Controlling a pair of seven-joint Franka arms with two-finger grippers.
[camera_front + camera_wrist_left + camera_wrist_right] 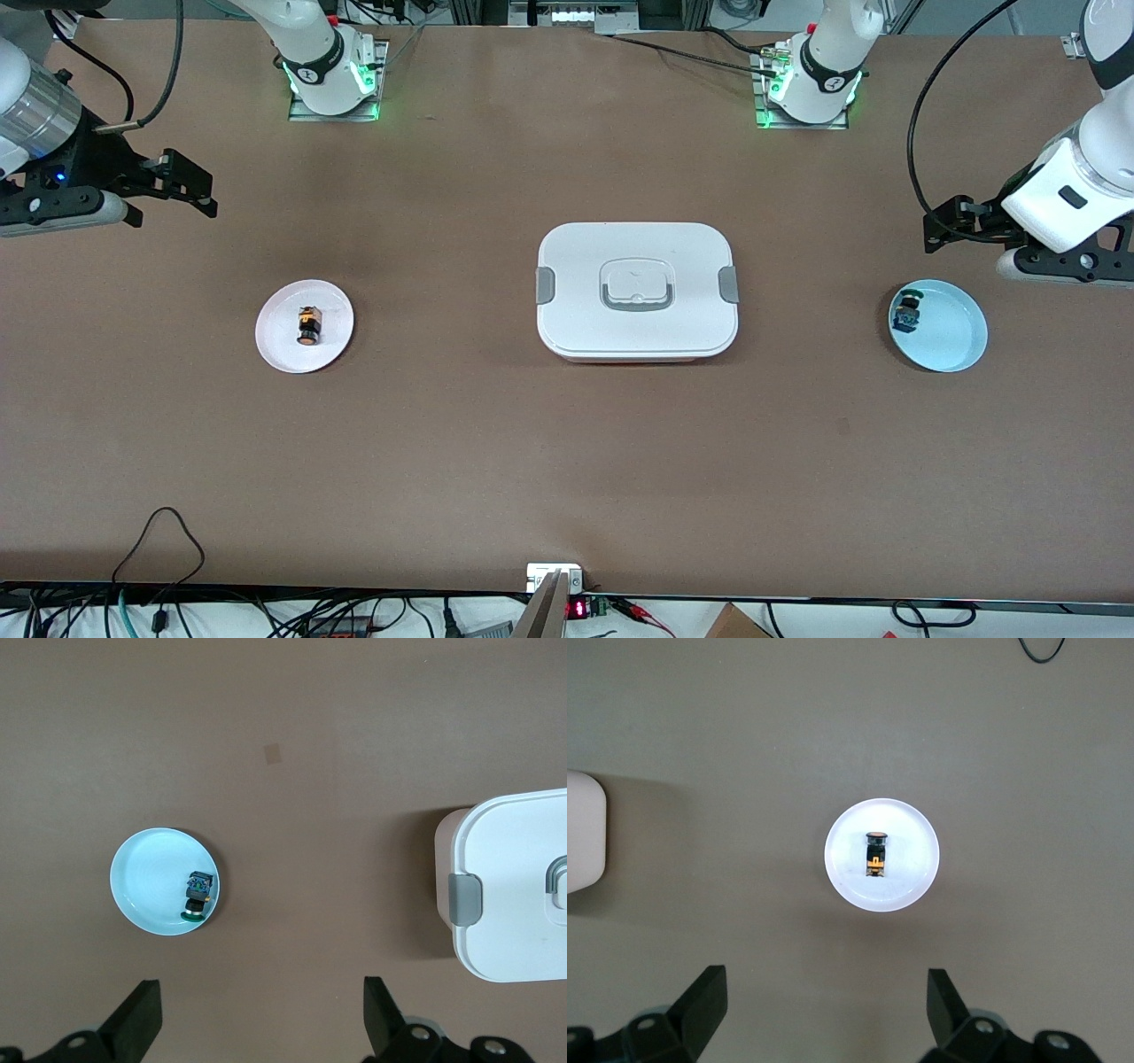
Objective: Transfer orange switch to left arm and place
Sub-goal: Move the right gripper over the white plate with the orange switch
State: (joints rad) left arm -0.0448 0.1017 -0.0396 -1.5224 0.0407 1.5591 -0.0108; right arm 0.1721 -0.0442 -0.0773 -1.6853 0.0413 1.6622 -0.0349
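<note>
While both claws hang spread and empty, I see the orange switch (pixel 307 325) lying on its side on the white plate (pixel 280 347) toward the right arm's end of the surface (pixel 567 461), with the right claw (pixel 182 188) up over bare surface near that plate, so I'd judge that arm takes the pick. The box (pixel 636 291), smooth white plastic with rounded corners and grey latches, sits mid-surface between the white plate and the glossy pale-blue plate (pixel 957 341), which is why any handover must clear it. Left claw (pixel 943 229) hovers near the blue plate, which holds a blue-green switch (pixel 907 312), probably placed to receive.
</note>
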